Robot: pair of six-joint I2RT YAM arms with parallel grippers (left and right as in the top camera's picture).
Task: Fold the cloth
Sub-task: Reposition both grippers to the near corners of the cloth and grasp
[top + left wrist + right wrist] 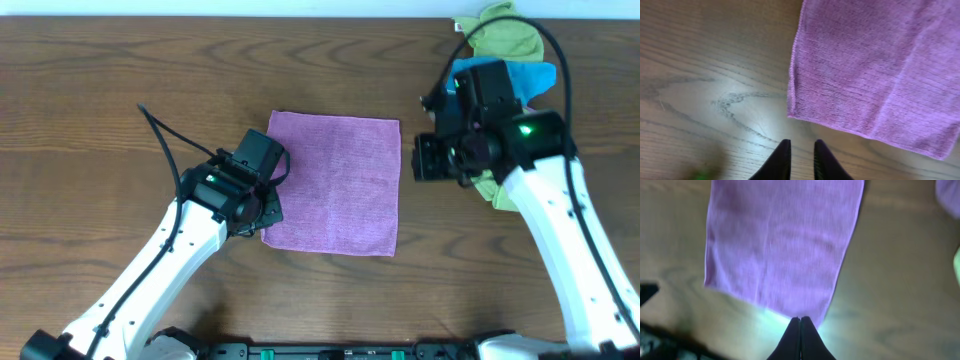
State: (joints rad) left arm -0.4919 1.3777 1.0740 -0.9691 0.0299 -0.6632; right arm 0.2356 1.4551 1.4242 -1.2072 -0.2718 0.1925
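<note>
The lilac cloth point(335, 185) lies flat on the wooden table, roughly square and spread out. No tag shows. My left gripper point(262, 205) is at its near-left corner. In the left wrist view its fingers point(800, 146) are a little apart and empty, just short of the cloth's corner point(790, 114), over bare wood. My right gripper point(430, 160) hovers just off the cloth's right edge. In the right wrist view its fingers point(800, 319) are pressed together, and their tips line up with the cloth's near edge point(785, 255). Nothing is seen held.
A bunch of other cloths sits at the back right: lime-green point(505, 35), bright blue point(530, 75), and more green point(497, 190) under the right arm. A second purple cloth point(947, 195) peeks into the right wrist view's corner. The table's back edge runs along the top.
</note>
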